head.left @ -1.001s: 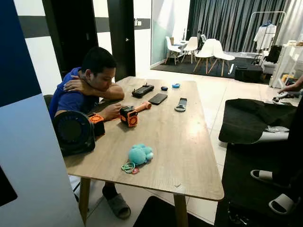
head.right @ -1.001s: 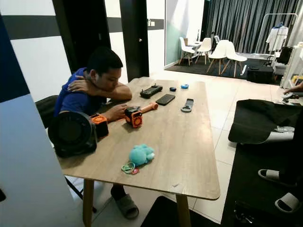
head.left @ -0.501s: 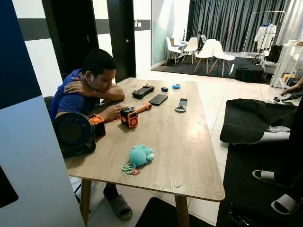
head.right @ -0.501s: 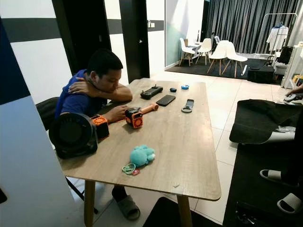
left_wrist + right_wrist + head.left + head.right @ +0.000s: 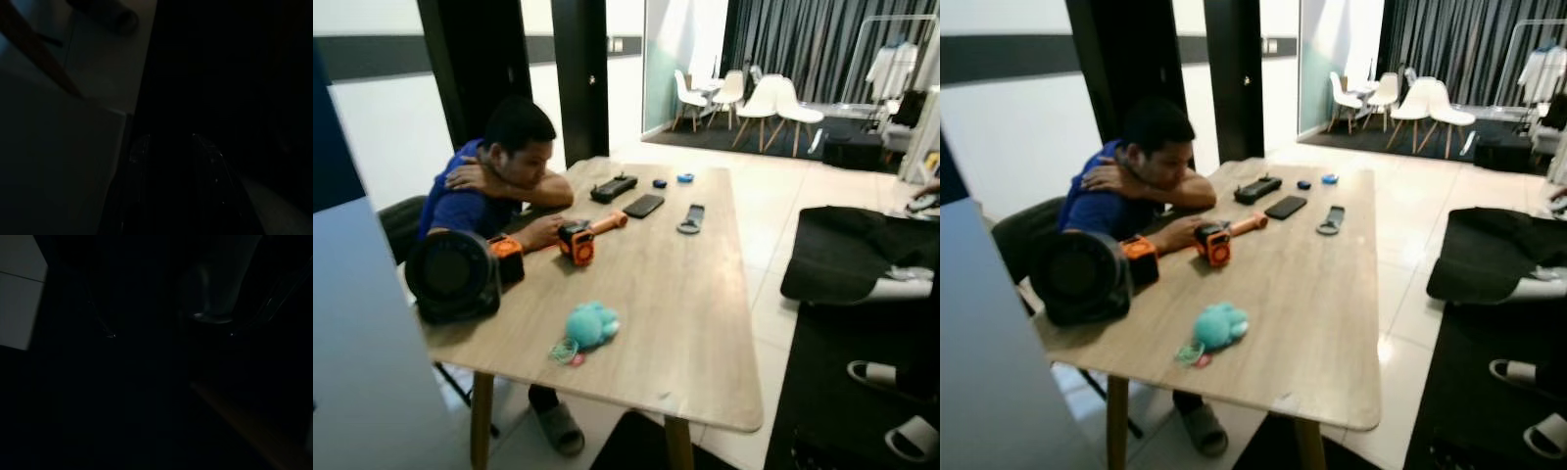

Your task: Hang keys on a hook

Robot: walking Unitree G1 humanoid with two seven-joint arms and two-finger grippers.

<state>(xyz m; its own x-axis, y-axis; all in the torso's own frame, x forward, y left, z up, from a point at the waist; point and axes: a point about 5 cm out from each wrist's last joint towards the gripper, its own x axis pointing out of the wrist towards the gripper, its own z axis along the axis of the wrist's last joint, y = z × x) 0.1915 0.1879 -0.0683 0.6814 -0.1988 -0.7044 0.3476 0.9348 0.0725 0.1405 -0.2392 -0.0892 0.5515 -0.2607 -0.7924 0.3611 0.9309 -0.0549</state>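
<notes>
Still at a distance, I look down on a long light-wood table (image 5: 695, 294) with the keys (image 5: 564, 352) lying near its near edge, towards the near left corner: a small bunch on green and pink rings, touching the near side of a teal plush octopus (image 5: 590, 324). From my head cameras the bunch sits ahead and somewhat left of centre, so I judge the left arm the nearer one for the pick, though neither arm is raised. The bunch is too small and blurred for me to read a long axis; it seems to spread roughly along the table's near edge.

In the left wrist view the left gripper (image 5: 171, 161) hangs in shade and I make out two dark fingers standing apart with a gap between them. The right gripper's picture is too dark, so I cannot tell its state.

A person in a blue shirt (image 5: 484, 191) leans on the table's left edge, beside a black round fan (image 5: 450, 279) at the left edge and an orange and black tool (image 5: 578, 240). I see no hook anywhere, so I judge that finding it comes after the pick
</notes>
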